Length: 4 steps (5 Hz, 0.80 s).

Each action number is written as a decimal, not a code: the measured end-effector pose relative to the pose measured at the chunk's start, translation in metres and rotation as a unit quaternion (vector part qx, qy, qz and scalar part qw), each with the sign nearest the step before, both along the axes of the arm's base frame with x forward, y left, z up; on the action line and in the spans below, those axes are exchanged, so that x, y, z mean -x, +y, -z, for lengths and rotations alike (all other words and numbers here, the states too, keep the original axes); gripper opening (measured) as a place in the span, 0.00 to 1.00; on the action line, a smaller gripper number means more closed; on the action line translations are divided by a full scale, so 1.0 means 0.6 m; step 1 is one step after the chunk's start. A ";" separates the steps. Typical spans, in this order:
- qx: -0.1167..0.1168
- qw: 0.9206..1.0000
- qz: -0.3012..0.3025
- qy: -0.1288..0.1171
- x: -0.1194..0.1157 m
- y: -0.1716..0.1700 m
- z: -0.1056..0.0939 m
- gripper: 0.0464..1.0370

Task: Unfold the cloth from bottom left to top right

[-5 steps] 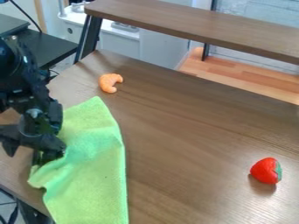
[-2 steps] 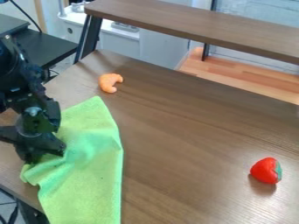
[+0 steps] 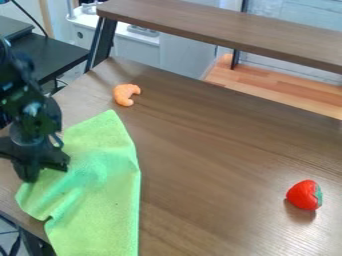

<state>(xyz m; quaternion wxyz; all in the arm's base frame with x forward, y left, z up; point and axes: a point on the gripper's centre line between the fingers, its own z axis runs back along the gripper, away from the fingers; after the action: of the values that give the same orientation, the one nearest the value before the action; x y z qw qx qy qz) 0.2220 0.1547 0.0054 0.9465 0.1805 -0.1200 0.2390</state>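
At the left edge of the table, the black gripper [image 3: 32, 179] hangs low with its tip against the upper left part of the green cloth [image 3: 100, 200]. Whether the cloth is pinched there I cannot tell. The cloth lies over the lower left of the table, one corner pointing up toward the back and its lower end running out of the view. Soft ridges and a fold cross its left half, close to the gripper.
An orange shrimp-shaped toy [image 3: 125, 94] lies behind the cloth's top corner. A red strawberry toy [image 3: 305, 195] sits at the right. A raised brown shelf [image 3: 220, 31] spans the back of the table [image 3: 207, 145].
The gripper has shifted a little to the left. The cloth's left corner has moved left with it, the cloth's left part is more spread out, and its right edge has moved slightly left.
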 end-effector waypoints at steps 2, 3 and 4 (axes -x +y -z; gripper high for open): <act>0.041 0.998 -0.056 0.006 -0.033 -0.021 -0.062 0.01; 0.062 0.995 -0.076 0.031 -0.059 -0.055 -0.061 0.01; 0.080 0.992 -0.090 0.030 -0.094 -0.097 -0.082 0.01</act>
<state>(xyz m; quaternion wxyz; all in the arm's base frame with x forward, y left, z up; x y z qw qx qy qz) 0.2785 0.0963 0.0549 0.9358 0.1212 -0.0553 0.3263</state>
